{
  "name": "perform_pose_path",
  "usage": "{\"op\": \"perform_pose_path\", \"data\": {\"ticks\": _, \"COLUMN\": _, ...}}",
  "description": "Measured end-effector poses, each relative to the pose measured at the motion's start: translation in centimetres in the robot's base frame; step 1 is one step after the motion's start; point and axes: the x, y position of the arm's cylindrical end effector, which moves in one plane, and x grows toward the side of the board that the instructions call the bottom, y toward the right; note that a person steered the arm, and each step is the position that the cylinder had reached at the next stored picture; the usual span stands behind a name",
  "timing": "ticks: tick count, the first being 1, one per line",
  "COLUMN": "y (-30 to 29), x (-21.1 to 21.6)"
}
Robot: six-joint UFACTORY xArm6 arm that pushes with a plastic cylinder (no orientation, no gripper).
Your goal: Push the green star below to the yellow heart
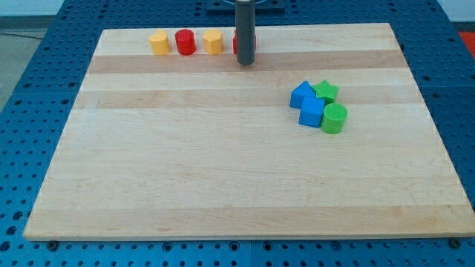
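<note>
The green star (325,91) lies at the view's right, touching a blue block (301,94) on its left. Two yellow blocks sit in a row along the view's top edge: one at the left (158,42), which looks like the heart, and one further right (213,41); their shapes are hard to make out. My tip (246,64) rests on the board just right of the second yellow block, far up and to the left of the green star. It touches no block that I can see.
A red cylinder (185,42) sits between the two yellow blocks. Another red block (235,43) is mostly hidden behind my rod. A second blue block (312,112) and a green cylinder (334,118) sit just below the star. The board (223,170) is light wood.
</note>
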Motion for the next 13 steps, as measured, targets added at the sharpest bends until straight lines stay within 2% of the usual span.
{"op": "perform_pose_path", "data": {"ticks": 3, "y": 0.1, "x": -1.1}}
{"op": "perform_pose_path", "data": {"ticks": 4, "y": 3.6, "x": -1.1}}
{"op": "perform_pose_path", "data": {"ticks": 5, "y": 10.0, "x": -0.8}}
{"op": "perform_pose_path", "data": {"ticks": 6, "y": 16.3, "x": 3.1}}
{"op": "perform_pose_path", "data": {"ticks": 7, "y": 19.2, "x": 8.1}}
{"op": "perform_pose_path", "data": {"ticks": 8, "y": 16.7, "x": 10.2}}
{"op": "perform_pose_path", "data": {"ticks": 10, "y": 9.8, "x": 11.1}}
{"op": "perform_pose_path", "data": {"ticks": 11, "y": 8.7, "x": 9.4}}
{"op": "perform_pose_path", "data": {"ticks": 13, "y": 1.6, "x": 7.2}}
